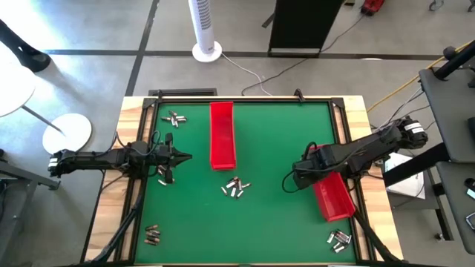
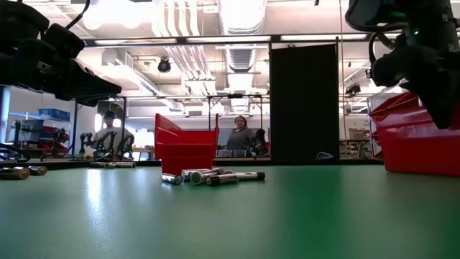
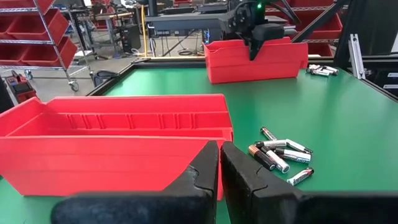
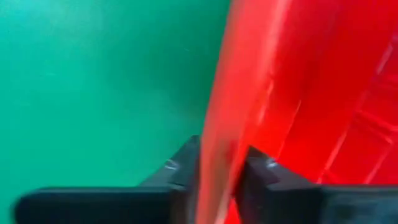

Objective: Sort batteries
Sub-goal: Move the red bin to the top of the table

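Observation:
Batteries lie in loose heaps on the green table: one in the middle [image 1: 235, 187] [image 3: 281, 154], others at the far left [image 1: 175, 118], near left [image 1: 152, 235] and near right [image 1: 339, 239]. One long red tray [image 1: 222, 135] lies at the far middle. A second red tray [image 1: 332, 194] lies slanted at the right. My right gripper [image 1: 309, 170] points down over this second tray and is shut on its wall. My left gripper [image 1: 185, 156] hovers shut at the table's left side, with nothing in it. My right gripper has the right tray's long wall [image 4: 219, 155], the one facing the table's middle, pinched between its two fingers, toward the tray's far end. One finger [image 4: 261, 177] is inside the tray and one outside. The fingers come from above, pointing down. The tray sits on the table.
A small heap of batteries [image 1: 162, 174] lies just below my left gripper. Open green surface lies between the middle heap and the right tray. A raised frame [image 1: 245, 99] borders the table. People show in the room beyond the table's far edge.

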Robot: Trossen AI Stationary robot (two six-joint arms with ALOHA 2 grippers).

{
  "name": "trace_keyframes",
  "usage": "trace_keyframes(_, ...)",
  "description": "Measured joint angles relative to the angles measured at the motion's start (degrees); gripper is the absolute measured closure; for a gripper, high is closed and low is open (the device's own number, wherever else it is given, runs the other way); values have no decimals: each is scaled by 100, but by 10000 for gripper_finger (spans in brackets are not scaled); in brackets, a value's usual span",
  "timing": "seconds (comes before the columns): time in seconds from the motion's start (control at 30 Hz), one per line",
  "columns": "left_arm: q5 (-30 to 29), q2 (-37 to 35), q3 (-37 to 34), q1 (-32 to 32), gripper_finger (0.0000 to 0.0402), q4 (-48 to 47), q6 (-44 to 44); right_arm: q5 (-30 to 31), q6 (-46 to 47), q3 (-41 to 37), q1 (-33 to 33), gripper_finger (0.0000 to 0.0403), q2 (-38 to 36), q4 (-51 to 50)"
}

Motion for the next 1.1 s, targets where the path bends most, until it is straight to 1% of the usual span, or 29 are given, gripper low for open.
trace_keyframes(0.03, 0, 0, 1, 0, 402, 0, 0, -1, -47, 0, 2, 379, 0, 1)
trace_keyframes(0.17, 0, 0, -1, 0, 402, 0, 0, 46, 13, 131, 2, 391, -2, 5)
trace_keyframes(0.3, 0, 0, 0, 0, 402, -1, 0, 100, 7, 641, -125, 393, -2, -1)
trace_keyframes(0.37, 0, 0, 0, 0, 402, -1, 0, 246, -60, 983, -270, 393, -2, 4)
trace_keyframes(0.43, 0, 0, -1, 0, 402, -2, 0, 522, -290, 1327, -503, 393, -2, 23)
trace_keyframes(0.6, 0, 0, 1, 0, 402, -2, 0, 1621, -1115, 1928, -1374, 393, 19, 227)
trace_keyframes(0.63, 0, 0, -1, 0, 402, 0, 0, 1682, -1256, 1978, -1585, 393, 29, 356)
trace_keyframes(0.7, 0, 0, 0, 0, 402, -1, 0, 1566, -1436, 2000, -2006, 392, 59, 791)
trace_keyframes(0.77, 0, 0, 1, 0, 402, -2, 0, 1274, -1525, 2002, -2375, 391, 116, 1262)
trace_keyframes(0.83, 0, 0, 0, 0, 402, -2, 0, 991, -1602, 2002, -2671, 391, 238, 1514)
trace_keyframes(0.93, 0, 0, 0, 0, 402, -2, 0, 650, -1614, 2000, -2978, 391, 534, 1511)
trace_keyframes(1.1, 0, 0, 1, 0, 402, -2, 0, -44, -1869, 2041, -3288, 390, 985, 1652)
